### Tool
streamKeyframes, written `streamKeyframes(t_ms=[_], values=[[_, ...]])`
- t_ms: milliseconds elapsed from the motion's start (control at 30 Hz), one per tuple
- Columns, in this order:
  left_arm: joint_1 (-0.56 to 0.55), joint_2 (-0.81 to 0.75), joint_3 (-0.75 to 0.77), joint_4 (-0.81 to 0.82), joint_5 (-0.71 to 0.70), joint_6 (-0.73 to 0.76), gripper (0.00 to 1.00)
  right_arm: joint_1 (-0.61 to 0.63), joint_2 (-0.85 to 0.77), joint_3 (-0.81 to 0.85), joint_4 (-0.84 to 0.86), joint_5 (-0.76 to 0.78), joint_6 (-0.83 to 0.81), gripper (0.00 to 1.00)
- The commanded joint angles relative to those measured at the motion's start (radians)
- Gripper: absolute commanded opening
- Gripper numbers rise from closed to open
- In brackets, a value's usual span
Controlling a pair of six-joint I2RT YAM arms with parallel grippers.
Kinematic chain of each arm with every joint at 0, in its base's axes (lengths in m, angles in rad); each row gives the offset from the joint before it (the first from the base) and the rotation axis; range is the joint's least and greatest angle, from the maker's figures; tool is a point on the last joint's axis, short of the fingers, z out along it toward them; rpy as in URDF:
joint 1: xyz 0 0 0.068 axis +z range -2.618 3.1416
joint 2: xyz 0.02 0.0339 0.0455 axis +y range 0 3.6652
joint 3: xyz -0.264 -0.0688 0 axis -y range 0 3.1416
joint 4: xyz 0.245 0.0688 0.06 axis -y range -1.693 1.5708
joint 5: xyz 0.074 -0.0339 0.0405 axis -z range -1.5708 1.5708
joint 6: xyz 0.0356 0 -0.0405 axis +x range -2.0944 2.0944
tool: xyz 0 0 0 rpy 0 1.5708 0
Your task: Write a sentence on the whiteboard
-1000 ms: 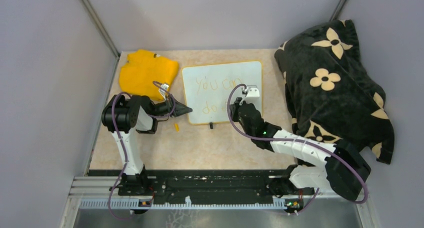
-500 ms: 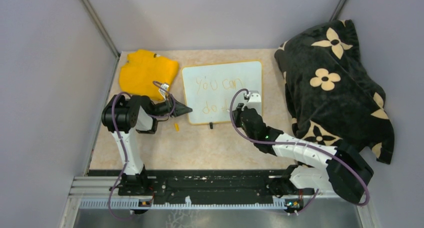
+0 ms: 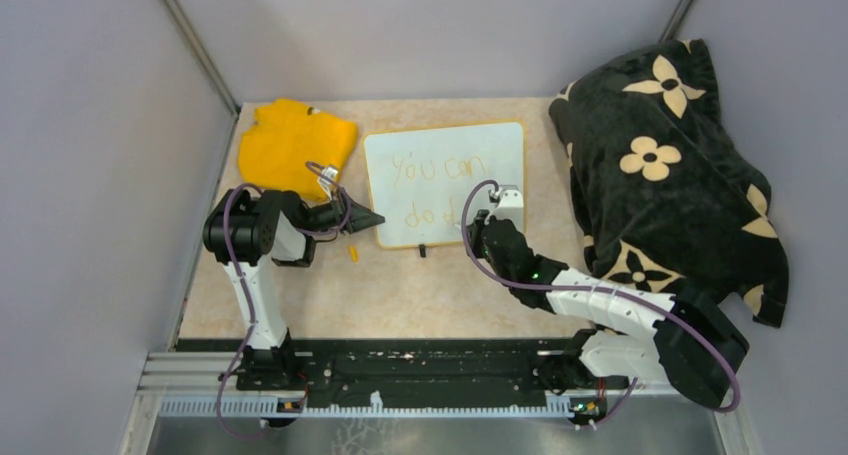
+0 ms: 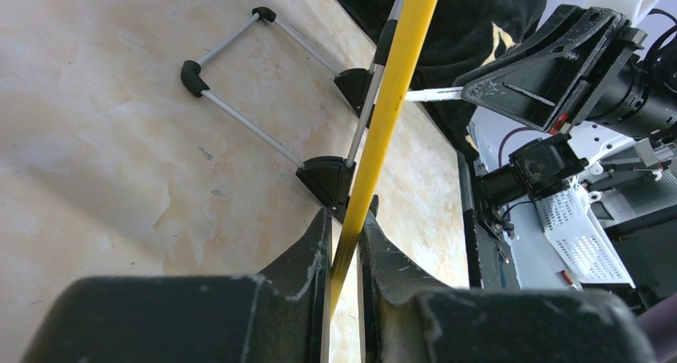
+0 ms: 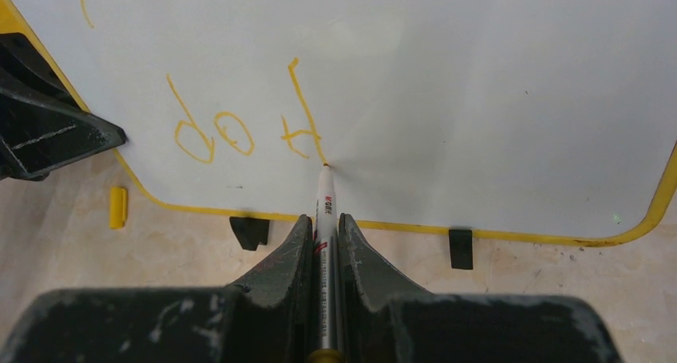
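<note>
A: What takes up the most room?

B: The beige marbled table [image 3: 400,295]. After it comes the black plush blanket with cream flowers [image 3: 670,165], heaped at the table's 3 o'clock side.

A: And the board?

B: The flat white whiteboard with rounded corners and a thin yellow-orange rim [image 3: 500,155] lies towards 12 o'clock, between the blanket and a crumpled yellow cloth [image 3: 290,145] at 10 o'clock. Two small black feet [image 5: 250,230] show along its near edge.

A: What are the arms doing?

B: The left gripper [image 3: 365,218] sits at the board's 8 o'clock edge. In its wrist view the left gripper [image 4: 347,219] has its fingers [image 4: 315,255] pinched together on the whiteboard rim [image 4: 395,84].

A: The right one?

B: The right gripper [image 3: 478,215] is over the board at about 5 o'clock from its middle. From the wrist camera the right gripper [image 5: 323,227] is clamped on a slim white marker pen [image 5: 324,199], whose tip touches the white surface [image 5: 479,100].

A: How much is written?

B: The thin yellow-orange handwritten sentence [image 3: 435,167] reads "you can" on the far line and "do t" on the near one. The pen tip rests at the foot of that "t" [image 5: 302,116].

A: Anything smaller?

B: A small yellow cap [image 3: 352,253] on the table, just off the board's 7 o'clock corner.
</note>
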Motion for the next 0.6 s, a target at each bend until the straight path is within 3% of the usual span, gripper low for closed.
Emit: streamKeyframes(t_ms=[0, 567], values=[[-0.005, 0.035, 0.006, 0.123, -0.039, -0.005, 0.0, -0.013, -0.01, 0.026, -0.001, 0.027, 0.002, 0.0], [-0.005, 0.036, 0.009, 0.118, -0.038, -0.005, 0.0, -0.031, 0.023, 0.108, 0.012, 0.048, -0.042, 0.0]])
